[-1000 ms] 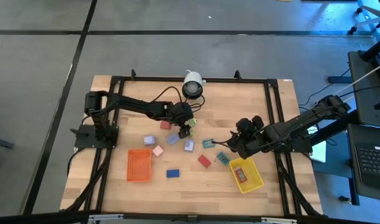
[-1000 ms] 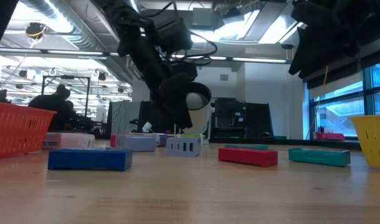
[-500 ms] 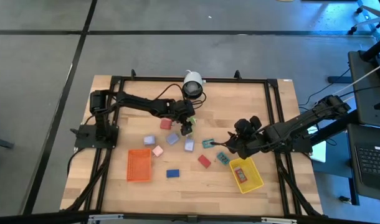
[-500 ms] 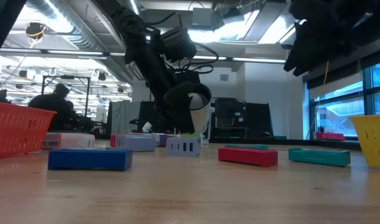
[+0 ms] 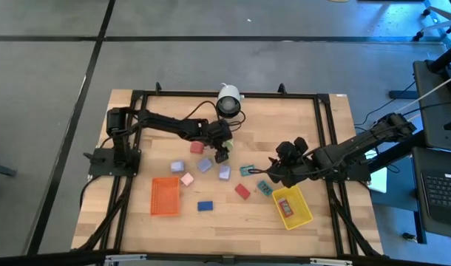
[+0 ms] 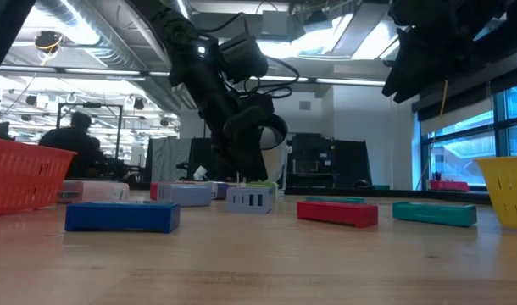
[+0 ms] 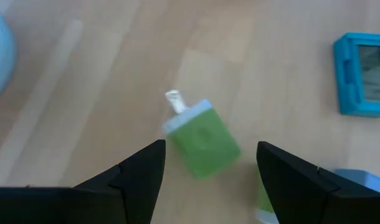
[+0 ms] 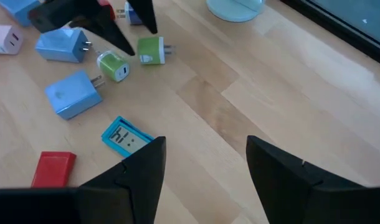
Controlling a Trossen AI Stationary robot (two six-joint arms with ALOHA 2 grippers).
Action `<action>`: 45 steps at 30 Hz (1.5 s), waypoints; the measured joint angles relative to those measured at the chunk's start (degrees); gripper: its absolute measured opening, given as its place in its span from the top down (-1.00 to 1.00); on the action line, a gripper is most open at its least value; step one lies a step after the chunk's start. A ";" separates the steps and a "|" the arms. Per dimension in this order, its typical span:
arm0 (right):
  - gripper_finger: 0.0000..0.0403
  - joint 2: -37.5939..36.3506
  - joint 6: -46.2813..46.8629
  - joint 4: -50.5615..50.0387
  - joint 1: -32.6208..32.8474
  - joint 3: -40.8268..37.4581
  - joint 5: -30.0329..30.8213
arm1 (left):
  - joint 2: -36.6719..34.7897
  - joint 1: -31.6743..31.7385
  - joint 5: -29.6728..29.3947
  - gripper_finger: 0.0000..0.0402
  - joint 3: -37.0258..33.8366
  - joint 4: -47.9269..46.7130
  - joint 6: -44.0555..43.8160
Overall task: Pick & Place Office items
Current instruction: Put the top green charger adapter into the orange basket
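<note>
Small chargers and blocks lie scattered on the wooden tabletop (image 5: 285, 118) between an orange tray (image 5: 165, 196) and a yellow tray (image 5: 293, 207). The left hand (image 5: 220, 153) hovers, fingers spread, over a green charger (image 7: 203, 139); it has edged down since. The right hand (image 5: 270, 174), also spread and empty, has barely shifted. Beyond, an open workshop.

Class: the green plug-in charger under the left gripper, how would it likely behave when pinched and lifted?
The green charger looks like a rigid, boxy plastic block, so probably stiff and light. Its smooth faces may slip slightly. Lying flat, prongs sideways, it seems unlikely to roll.
</note>
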 joint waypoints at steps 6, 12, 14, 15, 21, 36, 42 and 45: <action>-0.11 0.00 -0.85 1.80 -0.02 0.00 -0.26 | 1.75 0.31 -2.07 -0.24 0.04 1.12 -0.77; -0.11 0.00 -3.63 4.94 -0.02 0.00 -1.08 | 5.29 0.26 -1.41 -0.24 0.87 1.45 -1.76; -0.11 0.00 -4.28 5.19 -0.13 0.00 -1.41 | 6.06 -0.03 -1.98 -0.24 1.59 1.44 -2.26; -0.11 0.00 -4.30 5.35 -0.13 0.00 -1.49 | 6.22 -0.17 -2.33 -0.24 1.92 1.36 -2.33; -0.11 0.00 -4.43 5.38 -0.13 0.00 -1.98 | 6.55 -0.51 -2.14 -0.24 3.56 1.68 -2.03; -0.11 0.00 -4.51 5.67 -0.13 0.00 -2.37 | 6.53 -0.23 -2.31 0.09 3.58 1.42 -1.15; -0.11 0.00 -4.70 5.75 -0.13 0.00 -2.37 | 6.51 0.30 -0.72 0.28 3.58 1.29 -1.11; -0.11 0.00 -4.74 5.76 -0.13 0.00 -2.39 | 6.49 0.32 -0.73 0.28 3.58 1.27 -1.11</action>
